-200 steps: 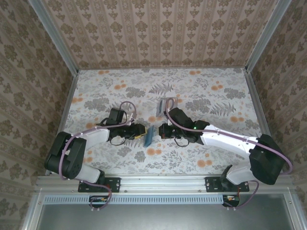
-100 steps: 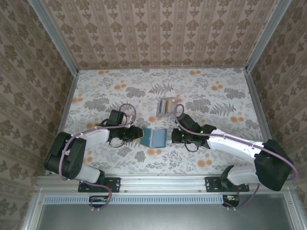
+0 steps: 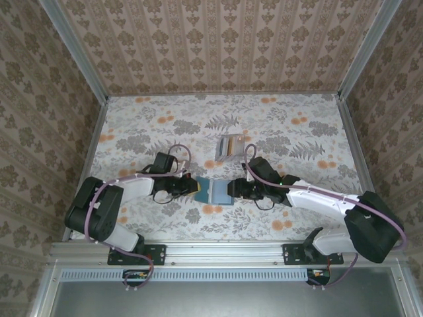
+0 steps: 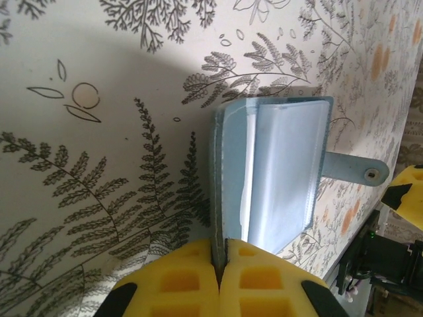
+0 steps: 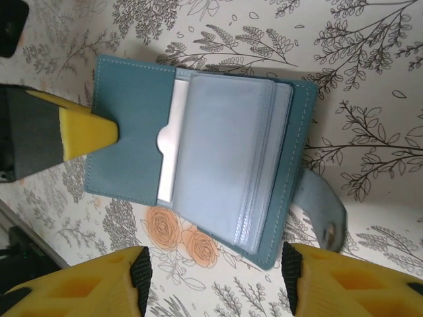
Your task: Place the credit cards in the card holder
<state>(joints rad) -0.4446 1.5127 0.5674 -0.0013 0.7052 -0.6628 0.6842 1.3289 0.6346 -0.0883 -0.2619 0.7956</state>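
A dark teal folding wallet [image 3: 216,191] lies open on the floral table, its clear sleeves [image 5: 225,158] facing up and its snap strap [image 5: 324,211] out to one side. My left gripper [image 3: 196,187] is shut on the edge of the wallet's [image 4: 277,165] left cover, the yellow pads [image 4: 192,277] pinching it. My right gripper [image 5: 211,277] is open at the wallet's [image 5: 129,132] right side, one fingertip on each side of its near corner and nothing gripped. Behind the wallet, the credit cards [image 3: 229,146] show as yellow and grey strips. They are too small to tell apart from the card holder.
The floral table [image 3: 297,132] has metal rails at its left and right edges and patterned walls behind. Open surface lies to the far left, far right and back. The left finger [image 5: 86,132] shows in the right wrist view, on the wallet's cover.
The wallet went from standing on edge between both grippers to lying open. My left gripper closed on its cover. My right gripper let go, opened, and now sits at the wallet's right side.
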